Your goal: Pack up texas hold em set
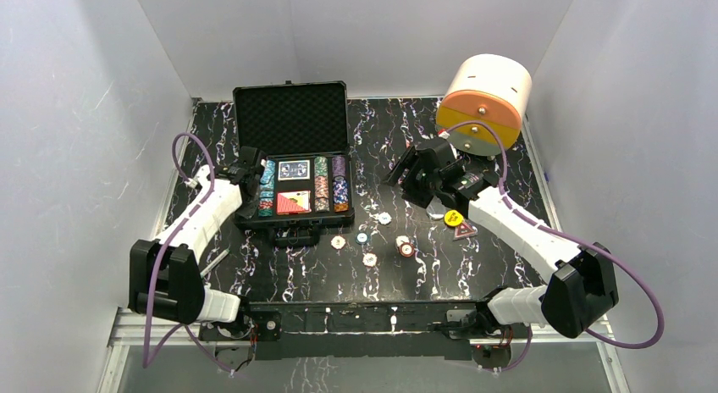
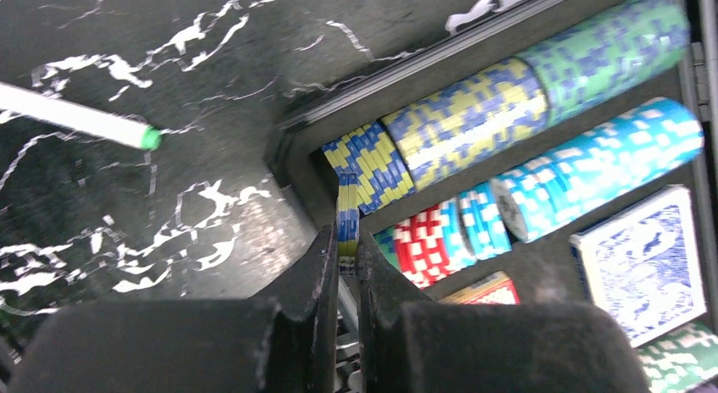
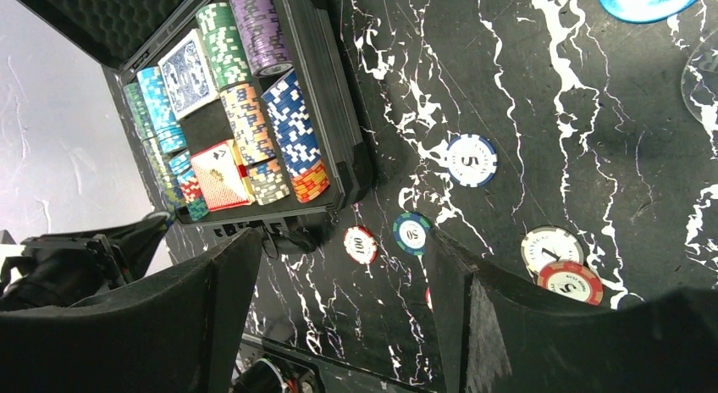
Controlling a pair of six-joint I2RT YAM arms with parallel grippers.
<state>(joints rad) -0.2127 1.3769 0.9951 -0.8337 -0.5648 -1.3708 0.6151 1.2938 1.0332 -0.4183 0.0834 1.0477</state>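
Note:
The black case [image 1: 290, 113] lies open at the back left, with rows of striped poker chips [image 2: 457, 126] and two card decks [image 1: 294, 169] in its foam. My left gripper [image 2: 343, 249] is at the case's left end [image 1: 252, 177], shut on a yellow-and-blue chip [image 2: 345, 211] held edge-on beside the yellow-and-blue row. My right gripper [image 3: 339, 274] hangs open and empty above the table right of the case [image 1: 415, 177]. Loose chips [image 1: 370, 259] lie in front of the case, among them a "100" chip [image 3: 361, 245], a "50" chip [image 3: 412, 233] and a "5" chip [image 3: 471, 159].
A big white-and-orange cylinder [image 1: 485, 101] lies at the back right. A yellow round button [image 1: 454, 216] and a small triangular piece [image 1: 463, 232] sit under my right arm. A white pen with a green tip [image 2: 80, 122] lies left of the case.

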